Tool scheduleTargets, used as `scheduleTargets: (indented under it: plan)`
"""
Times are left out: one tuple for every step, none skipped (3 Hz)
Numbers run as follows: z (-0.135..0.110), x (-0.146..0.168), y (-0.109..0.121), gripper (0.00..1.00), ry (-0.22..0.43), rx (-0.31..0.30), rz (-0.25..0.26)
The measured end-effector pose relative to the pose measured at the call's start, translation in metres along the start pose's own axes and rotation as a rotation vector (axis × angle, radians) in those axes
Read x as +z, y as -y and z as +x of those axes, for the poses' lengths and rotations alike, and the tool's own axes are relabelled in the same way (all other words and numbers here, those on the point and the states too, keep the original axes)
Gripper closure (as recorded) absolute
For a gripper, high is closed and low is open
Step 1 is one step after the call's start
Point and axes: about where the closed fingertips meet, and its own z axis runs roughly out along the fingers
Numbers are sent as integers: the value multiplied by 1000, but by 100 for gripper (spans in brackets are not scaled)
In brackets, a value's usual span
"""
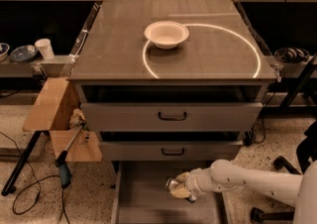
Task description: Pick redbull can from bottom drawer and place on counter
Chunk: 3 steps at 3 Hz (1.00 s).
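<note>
The bottom drawer [143, 198] is pulled open at the foot of the cabinet, showing its flat grey floor. My white arm reaches in from the right. My gripper [177, 188] is over the middle of the drawer, with yellowish fingers [182, 192] closed around the redbull can [171, 184], a small silvery can whose end sticks out to the left. The can sits low, just above the drawer floor. The counter [114, 49] is the glossy grey-brown top above, marked by a bright ring reflection.
A white bowl [166, 33] stands on the counter near its middle. Two closed grey drawers with black handles [172, 116] lie above the open one. A cardboard box [52, 106] and a tool with cable [64, 168] are on the floor at the left.
</note>
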Motion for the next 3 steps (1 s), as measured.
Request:
scheduleTargets:
  plan:
    - [0, 0, 0, 100, 0, 0, 0]
    - [-5, 6, -5, 100, 14, 5, -19]
    - [-26, -2, -10, 100, 48, -24, -39]
